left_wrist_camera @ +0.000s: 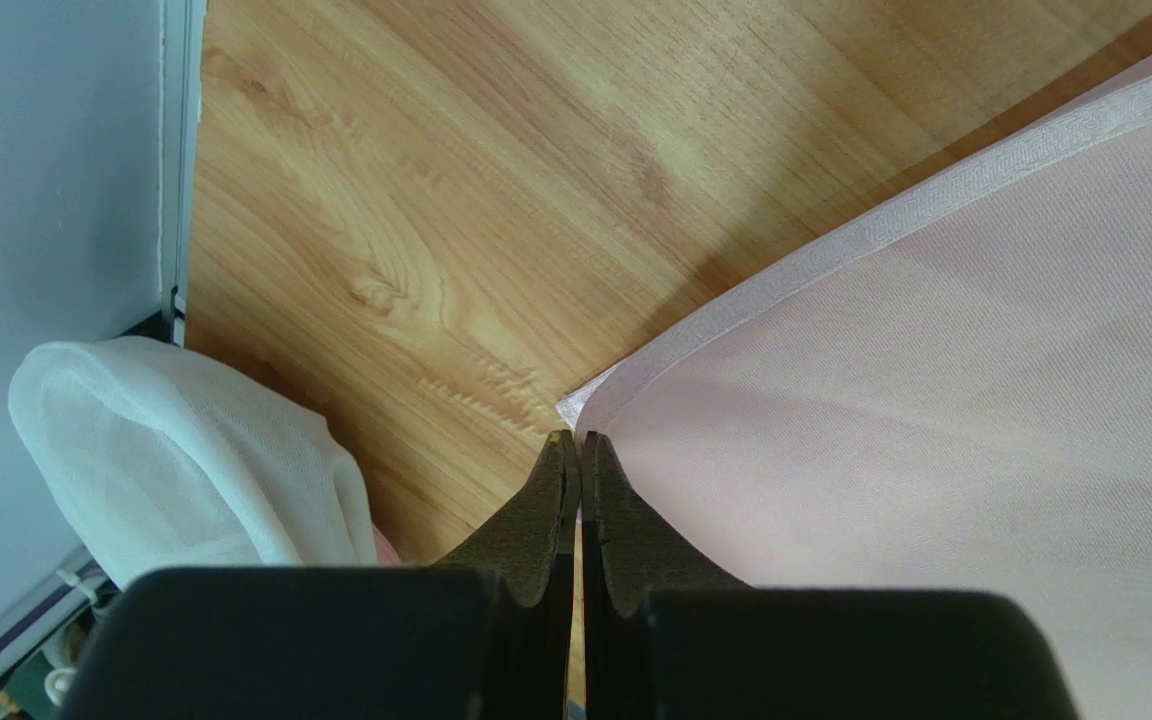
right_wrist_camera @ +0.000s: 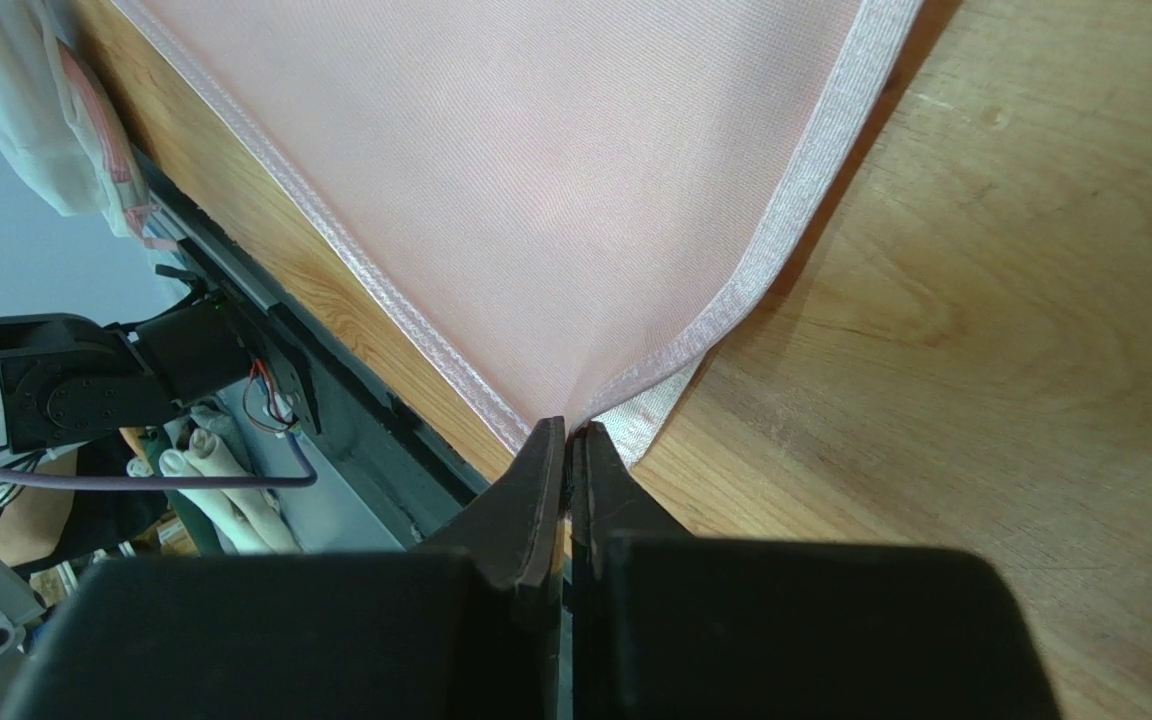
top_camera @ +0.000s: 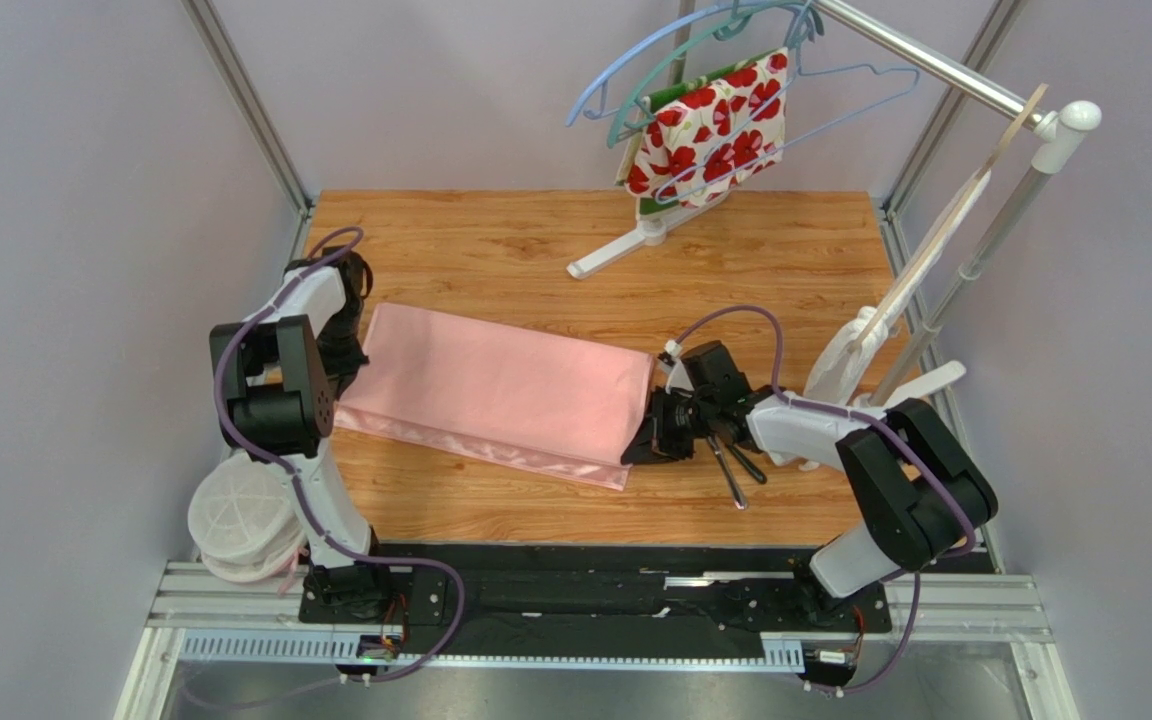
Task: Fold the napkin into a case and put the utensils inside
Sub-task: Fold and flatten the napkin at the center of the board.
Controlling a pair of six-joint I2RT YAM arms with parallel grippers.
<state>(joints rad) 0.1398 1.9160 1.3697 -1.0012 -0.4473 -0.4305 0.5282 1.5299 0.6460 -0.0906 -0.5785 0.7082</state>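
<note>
1. Top external view
   - The napkin (top_camera: 500, 387) lies on the wooden table (top_camera: 537, 248) as a long pink band, with its shiny hem along the near edge.
   - The left gripper (top_camera: 348, 357) is at the band's left end. The right gripper (top_camera: 654, 435) is at its near right corner.
   - The utensils (top_camera: 732, 465) lie on the table just right of the right gripper, partly under that arm.
   - A red-and-white floral cloth (top_camera: 717, 128) hangs on a rack at the far side. A white cloth (top_camera: 244, 518) sits at the near left edge.

2. Left wrist view
   - The left gripper (left_wrist_camera: 579, 444) has its jaws pressed together, pinching a hemmed corner of the napkin (left_wrist_camera: 958, 390).
   - The white cloth (left_wrist_camera: 192, 450) lies to the left, at the table (left_wrist_camera: 462, 180) edge.

3. Right wrist view
   - The right gripper (right_wrist_camera: 566, 437) has its jaws closed on a napkin (right_wrist_camera: 537, 165) corner. Both hems converge into the tips, above the table (right_wrist_camera: 988, 375).
</note>
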